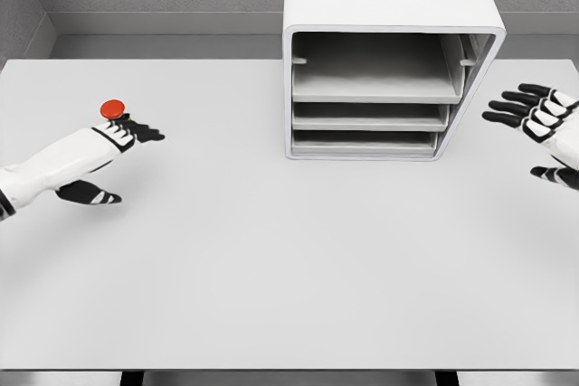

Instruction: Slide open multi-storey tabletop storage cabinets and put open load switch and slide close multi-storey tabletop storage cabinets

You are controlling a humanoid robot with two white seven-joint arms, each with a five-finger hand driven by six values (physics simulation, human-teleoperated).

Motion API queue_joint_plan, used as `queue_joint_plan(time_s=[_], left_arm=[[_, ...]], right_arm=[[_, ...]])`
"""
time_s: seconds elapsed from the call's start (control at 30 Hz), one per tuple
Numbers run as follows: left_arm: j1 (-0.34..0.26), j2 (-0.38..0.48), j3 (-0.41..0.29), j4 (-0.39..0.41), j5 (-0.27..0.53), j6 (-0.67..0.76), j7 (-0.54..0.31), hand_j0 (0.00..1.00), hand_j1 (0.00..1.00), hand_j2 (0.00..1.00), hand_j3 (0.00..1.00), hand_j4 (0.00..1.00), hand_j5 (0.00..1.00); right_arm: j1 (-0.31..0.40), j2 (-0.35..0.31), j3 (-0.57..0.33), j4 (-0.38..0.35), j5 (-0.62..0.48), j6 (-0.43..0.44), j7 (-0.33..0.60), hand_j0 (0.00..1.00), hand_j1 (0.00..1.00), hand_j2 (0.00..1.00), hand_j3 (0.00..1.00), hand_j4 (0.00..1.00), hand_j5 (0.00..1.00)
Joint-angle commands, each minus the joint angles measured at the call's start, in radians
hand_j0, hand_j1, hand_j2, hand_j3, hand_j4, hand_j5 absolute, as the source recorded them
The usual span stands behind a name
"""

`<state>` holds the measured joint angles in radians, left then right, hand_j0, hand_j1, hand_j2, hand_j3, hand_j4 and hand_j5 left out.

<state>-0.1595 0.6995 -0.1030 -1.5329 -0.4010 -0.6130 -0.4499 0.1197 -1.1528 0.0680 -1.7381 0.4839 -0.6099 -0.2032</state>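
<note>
The switch [112,109], a small thing with a red round cap, sits on the table [271,259] well to the left of the cabinet [391,61]. The left hand [116,137] is just beside it, fingers stretched out flat toward it and thumb hanging low, gripping nothing; contact cannot be told from this view.

Main risk: with fingers this flat, the hand could shove the switch further from the cabinet or tip it instead of closing round it. The part is small and low (little for five fingers to catch), so a weak pinch may drop it on the long carry to the cabinet.

Second risk is at the cabinet. Its three trays [375,97] sit back inside the shell, no handle visible, so a finger may slip off the thin front lip. A hard pull could drag the whole white box across the table rather than slide a tray out.

The right hand [543,124] hovers just right of the cabinet, fingers spread toward it, holding nothing. Nothing else lies between switch and cabinet; the table beyond that is bare.
</note>
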Motion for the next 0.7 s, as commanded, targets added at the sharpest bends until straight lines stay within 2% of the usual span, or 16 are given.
queue_joint_plan(time_s=[0.0,0.2,0.27,0.33,0.4,0.5,0.53,0.67], left_arm=[[0.0,0.0,0.006,0.0,0.007,0.002,0.0,1.0,1.0,1.0,1.0,1.0,1.0],[0.0,-0.002,0.006,0.0,0.005,0.002,0.0,1.0,1.0,1.0,1.0,1.0,1.0],[0.0,-0.003,0.016,0.002,0.004,0.002,0.0,1.0,1.0,1.0,1.0,1.0,1.0],[-0.002,-0.002,0.026,0.0,-0.036,0.002,0.0,1.0,1.0,1.0,1.0,1.0,1.0],[-0.023,0.002,0.028,-0.001,-0.036,0.002,0.0,1.0,1.0,1.0,1.0,1.0,1.0],[-0.061,0.005,0.028,-0.001,-0.036,0.002,0.0,1.0,1.0,1.0,1.0,1.0,1.0],[-0.083,0.005,0.026,-0.001,-0.038,0.002,0.0,1.0,1.0,1.0,1.0,1.0,1.0],[-0.1,0.005,0.028,-0.001,-0.042,0.002,-0.001,1.0,1.0,1.0,1.0,1.0,1.0]], right_arm=[[0.0,-0.002,0.006,-0.008,0.007,-0.001,-0.001,1.0,1.0,1.0,1.0,1.0,1.0],[0.0,0.001,0.026,-0.006,0.015,-0.001,0.001,1.0,1.0,1.0,1.0,1.0,1.0],[0.0,0.027,0.064,-0.006,0.044,-0.001,0.001,1.0,1.0,1.0,1.0,1.0,1.0],[-0.005,0.064,0.081,-0.008,0.065,-0.001,0.019,1.0,1.0,1.0,1.0,1.0,1.0],[-0.012,0.096,0.081,-0.008,0.061,-0.001,0.103,0.89,0.89,0.89,0.89,0.89,0.89],[-0.032,0.128,0.079,-0.021,0.064,-0.001,0.116,0.76,0.76,0.76,0.76,0.76,0.76],[-0.038,0.131,0.081,-0.021,0.064,-0.001,0.116,0.76,0.76,0.76,0.76,0.76,0.76],[-0.064,0.165,0.081,-0.021,0.059,-0.001,0.114,0.77,0.77,0.77,0.77,0.77,0.77]])
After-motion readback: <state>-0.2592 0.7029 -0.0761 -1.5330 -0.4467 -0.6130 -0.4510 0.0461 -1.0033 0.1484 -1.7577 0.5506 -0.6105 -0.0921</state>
